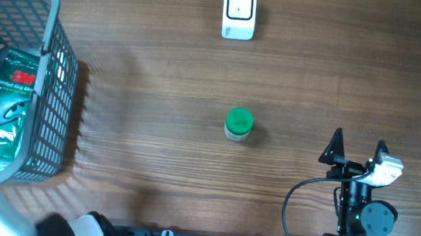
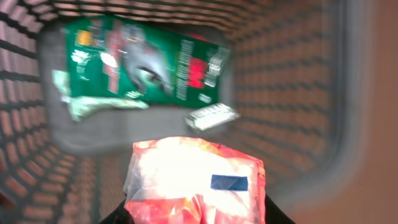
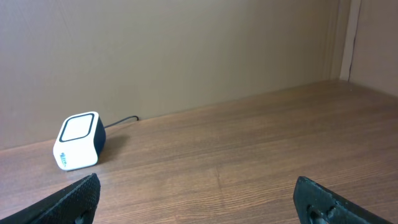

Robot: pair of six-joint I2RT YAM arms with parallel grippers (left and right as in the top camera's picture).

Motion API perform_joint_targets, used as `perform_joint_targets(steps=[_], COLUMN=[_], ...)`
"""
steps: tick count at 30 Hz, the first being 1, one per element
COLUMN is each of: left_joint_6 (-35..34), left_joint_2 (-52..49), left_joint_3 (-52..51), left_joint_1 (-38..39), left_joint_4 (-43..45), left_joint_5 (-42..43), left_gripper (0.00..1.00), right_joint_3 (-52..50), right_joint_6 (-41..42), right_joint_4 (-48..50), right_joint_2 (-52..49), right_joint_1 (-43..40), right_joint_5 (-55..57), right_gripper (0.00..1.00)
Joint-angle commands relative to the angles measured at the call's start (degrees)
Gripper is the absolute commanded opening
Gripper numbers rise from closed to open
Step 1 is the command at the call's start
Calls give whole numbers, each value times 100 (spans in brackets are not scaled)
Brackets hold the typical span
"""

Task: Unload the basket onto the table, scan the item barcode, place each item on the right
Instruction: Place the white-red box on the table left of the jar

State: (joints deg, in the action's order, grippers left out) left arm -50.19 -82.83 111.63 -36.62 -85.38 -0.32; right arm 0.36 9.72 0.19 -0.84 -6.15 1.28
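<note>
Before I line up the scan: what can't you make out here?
Barcode on the red packet: left wrist view, motion blur and glare.
Whether the left gripper holds it: fingertips cut off by that view's bottom edge.
Overhead: the packet is mostly cut off by the left edge, inside the basket.

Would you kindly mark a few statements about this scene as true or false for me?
1. The right gripper is open and empty. True.
2. The green-lidded jar sits inside the basket. False: it stands on the table, apart from the basket.
3. The left gripper holds an orange packet. True.
4. The scanner touches the jar. False: they stand well apart.
5. The green 3M package lies in the basket. True.
</note>
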Motion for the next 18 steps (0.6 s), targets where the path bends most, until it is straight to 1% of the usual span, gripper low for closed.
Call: perform_joint_targets(steps=[1, 2, 4, 7, 9, 11, 12, 13, 15, 16, 18], left_joint_6=[46, 46, 50, 48, -33, -267, -389, -525, -778, -984, -1104], left_joint_2=[605, 669, 693, 507, 372, 234, 173, 107, -2, -96, -247], left_joint_3=[98, 98, 70, -181, -476, -955, -1303, -1818, -2562, -3106, -3860], left_joint_1=[942, 1311, 2413, 4116, 4881, 5528, 5818, 6111, 6439, 6625, 6843], left_joint_4=[-44, -42, -37, -42, -31, 98, 293, 686, 1287, 1768, 2524], left_joint_5=[654, 651, 610, -46, -444, -673, -734, -721, -721, -673, -437], left_gripper=[33, 33, 33, 34, 35, 35, 36, 37, 42, 43, 43], right_joint_3=[-7, -7, -7, -7, -7, -7, -7, -7, -7, -7, -7], right_joint_6=[-70, -70, -70, -72, -70, -72, -72, -70, -72, -70, -70], right_joint_4=[20, 20, 20, 20, 20, 20, 20, 20, 20, 20, 20], right_joint_2=[42, 42, 42, 42, 42, 42, 42, 42, 42, 42, 42], right_joint_1=[-2, -2, -2, -2, -2, -2, -2, -2, -2, -2, -2], right_joint_5=[-79, -76, -79, -79, -79, -79, -79, -79, -76, -76, -79], right_gripper=[100, 100, 100, 100, 100, 100, 100, 100, 100, 100, 100])
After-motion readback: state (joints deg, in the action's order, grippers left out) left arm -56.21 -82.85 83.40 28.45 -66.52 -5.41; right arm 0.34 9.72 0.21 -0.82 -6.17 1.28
